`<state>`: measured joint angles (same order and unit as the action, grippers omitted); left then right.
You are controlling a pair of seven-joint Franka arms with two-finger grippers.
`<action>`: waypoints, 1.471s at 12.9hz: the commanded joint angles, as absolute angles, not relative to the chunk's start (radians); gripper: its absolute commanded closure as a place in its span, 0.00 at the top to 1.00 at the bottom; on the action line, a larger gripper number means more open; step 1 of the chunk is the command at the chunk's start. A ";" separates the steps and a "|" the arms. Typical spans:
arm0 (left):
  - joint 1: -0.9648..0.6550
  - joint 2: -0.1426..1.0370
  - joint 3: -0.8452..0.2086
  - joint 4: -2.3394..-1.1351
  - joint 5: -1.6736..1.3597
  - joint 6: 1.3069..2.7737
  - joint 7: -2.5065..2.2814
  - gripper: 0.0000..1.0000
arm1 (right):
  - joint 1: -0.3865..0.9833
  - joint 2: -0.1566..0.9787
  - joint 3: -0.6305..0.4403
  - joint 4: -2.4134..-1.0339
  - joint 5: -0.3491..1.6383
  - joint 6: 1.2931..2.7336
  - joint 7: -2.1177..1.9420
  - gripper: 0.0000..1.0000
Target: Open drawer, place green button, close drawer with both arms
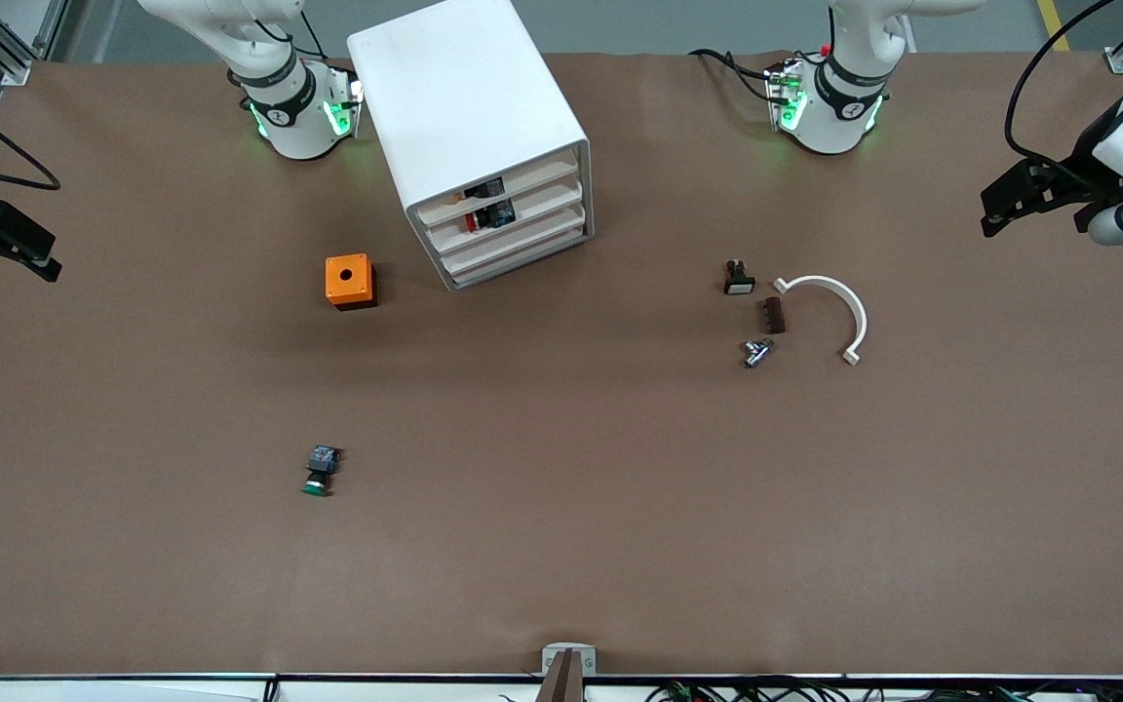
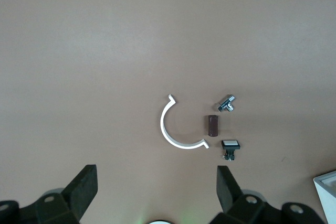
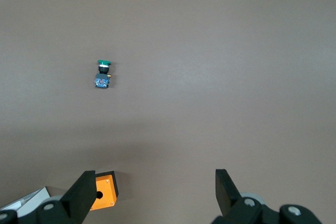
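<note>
The white cabinet (image 1: pixel 469 97) stands between the two arm bases, its four drawers all pushed in. The drawer (image 1: pixel 515 244) is third from the top. The button (image 1: pixel 320 470), green cap and black-and-blue body, lies on the table nearer the front camera than the orange box; it also shows in the right wrist view (image 3: pixel 102 74). My right gripper (image 1: pixel 40 258) is open and empty, up in the air at the right arm's end of the table, jaws wide (image 3: pixel 155 190). My left gripper (image 1: pixel 995 210) is open and empty at the left arm's end (image 2: pixel 156 187).
An orange box with a hole (image 1: pixel 349 281) stands beside the cabinet (image 3: pixel 102 192). Toward the left arm's end lie a black pushbutton with a white cap (image 1: pixel 739 278), a brown block (image 1: pixel 773 315), a small metal part (image 1: pixel 756 352) and a white arc (image 1: pixel 830 312).
</note>
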<state>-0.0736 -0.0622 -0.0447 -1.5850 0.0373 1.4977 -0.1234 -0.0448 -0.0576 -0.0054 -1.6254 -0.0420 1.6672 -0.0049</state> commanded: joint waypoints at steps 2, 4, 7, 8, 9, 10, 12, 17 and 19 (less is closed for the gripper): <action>-0.069 -0.051 -0.044 -1.554 0.037 1.466 -0.120 1.00 | -0.041 -0.058 -0.003 -1.611 -0.058 1.654 -0.006 1.00; -0.069 -0.035 -0.044 -1.554 0.037 1.466 -0.120 1.00 | -0.040 -0.048 -0.002 -1.615 -0.057 1.664 -0.018 1.00; -0.069 0.052 -0.046 -1.505 0.037 1.466 -0.109 1.00 | -0.025 -0.009 -0.002 -1.615 -0.048 1.692 -0.023 1.00; -0.069 0.078 -0.046 -1.506 0.037 1.468 -0.104 1.00 | -0.025 0.020 -0.002 -1.612 -0.046 1.703 -0.050 1.00; -0.071 0.109 -0.046 -1.505 0.025 1.471 -0.109 1.00 | -0.022 0.029 -0.002 -1.611 -0.046 1.706 -0.054 0.96; -0.069 0.127 -0.048 -1.506 0.020 1.483 -0.118 1.00 | -0.011 0.032 -0.002 -1.612 -0.043 1.704 -0.049 0.95; -0.084 0.161 -0.048 -1.506 0.020 1.517 -0.132 1.00 | 0.023 0.060 -0.002 -1.618 -0.034 1.707 -0.037 1.00; -0.153 0.319 -0.064 -1.511 -0.073 1.676 -0.322 1.00 | 0.093 0.208 -0.002 -1.621 0.063 1.830 0.292 1.00; -0.214 0.380 -0.064 -1.508 -0.103 1.698 -0.484 1.00 | 0.135 0.287 -0.002 -1.644 0.063 1.949 0.391 1.00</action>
